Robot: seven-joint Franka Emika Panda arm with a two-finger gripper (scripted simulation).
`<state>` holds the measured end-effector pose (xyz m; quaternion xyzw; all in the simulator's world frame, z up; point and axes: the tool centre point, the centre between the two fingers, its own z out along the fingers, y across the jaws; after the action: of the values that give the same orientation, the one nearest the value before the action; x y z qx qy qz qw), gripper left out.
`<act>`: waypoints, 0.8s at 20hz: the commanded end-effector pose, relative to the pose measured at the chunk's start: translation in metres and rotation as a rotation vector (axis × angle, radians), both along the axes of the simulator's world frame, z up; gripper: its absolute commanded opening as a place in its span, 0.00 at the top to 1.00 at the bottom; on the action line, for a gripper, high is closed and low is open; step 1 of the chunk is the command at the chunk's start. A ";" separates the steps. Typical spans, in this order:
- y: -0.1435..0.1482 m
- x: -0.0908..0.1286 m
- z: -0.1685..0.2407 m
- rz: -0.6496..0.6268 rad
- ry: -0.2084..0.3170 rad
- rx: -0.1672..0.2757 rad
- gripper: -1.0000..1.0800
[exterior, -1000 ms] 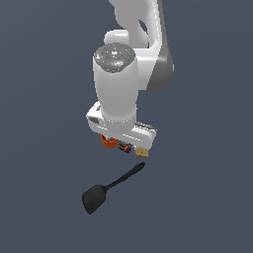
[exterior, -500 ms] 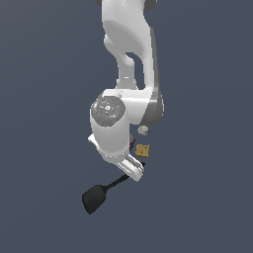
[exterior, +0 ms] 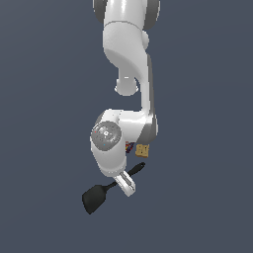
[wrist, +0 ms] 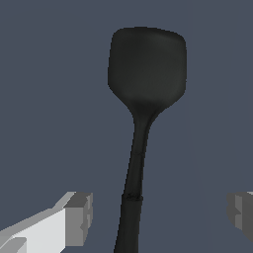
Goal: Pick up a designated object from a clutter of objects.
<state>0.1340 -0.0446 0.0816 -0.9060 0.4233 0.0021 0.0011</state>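
My gripper (wrist: 158, 217) is spread wide in the wrist view, w/ one grey finger pad (wrist: 79, 218) on one side of the spatula (wrist: 146, 74) handle and the other pad at the opposite edge of the frame. The handle runs up between them, closer to the first pad, w/ clear gaps on both sides, so I'm not touching it. Nothing's held.

In the exterior view the gripper (exterior: 126, 185) is low over the handle of the spatula (exterior: 95, 197), near mid-length, but the wrist body blocks most of the fingers from there, so I can't read the height over the floor. The spatula lies flat on the dark surface, its broad squarish blade toward the exterior view's left and lower down, the thin handle running up toward the exterior view's right, its tip poking out past the arm.

Behind the wrist, just past the handle tip, I see a small tan square (exterior: 143, 149) and a sliver of a multicoloured item (exterior: 129, 147) beside it, mostly hidden by the arm. Rest of the clutter isn't visible to me; the arm's link covers that area.
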 end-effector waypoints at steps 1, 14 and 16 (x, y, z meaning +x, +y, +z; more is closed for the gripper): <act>-0.002 0.003 -0.008 -0.028 -0.002 -0.002 0.04; -0.003 0.003 -0.032 -0.044 -0.002 -0.004 0.04; -0.003 0.003 -0.043 -0.045 -0.002 -0.004 0.04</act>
<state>0.1375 -0.0473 0.0471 -0.8964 0.4432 -0.0002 0.0002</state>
